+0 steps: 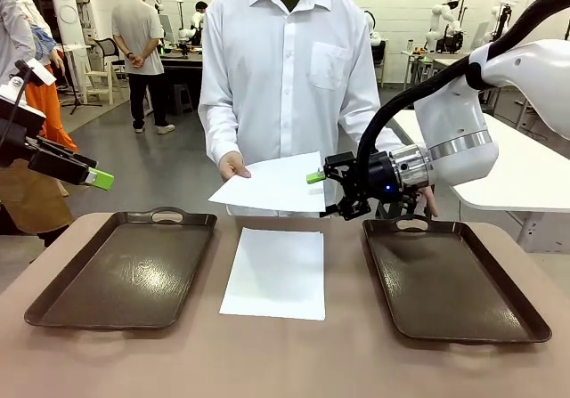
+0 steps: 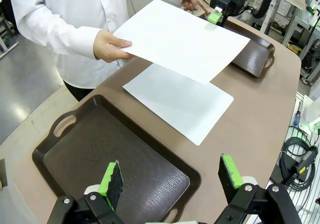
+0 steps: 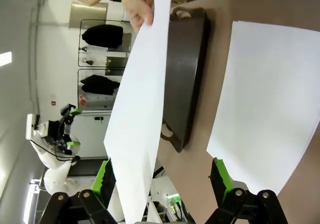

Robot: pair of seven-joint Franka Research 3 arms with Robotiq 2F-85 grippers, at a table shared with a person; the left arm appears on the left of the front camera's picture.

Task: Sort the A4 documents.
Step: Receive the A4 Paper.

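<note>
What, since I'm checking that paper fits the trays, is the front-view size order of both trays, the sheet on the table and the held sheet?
1. Left tray and right tray: look alike, unranked.
2. Sheet on the table.
3. Held sheet, tilted, so foreshortened.

Held sheet (image 2: 180, 38) covers part of right tray (image 2: 257, 53); person's far hand (image 2: 192, 2) half hidden.

Two A4 documents (image 1: 273, 273) (one sheet (image 1: 272, 184) aloft), two trays (image 1: 125, 269) (image 1: 454, 282), two robot hands (image 1: 325, 193) (image 1: 98, 180).

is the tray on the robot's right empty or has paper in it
Empty: the right tray shows only its bare brown floor, no sheet in it.
</note>
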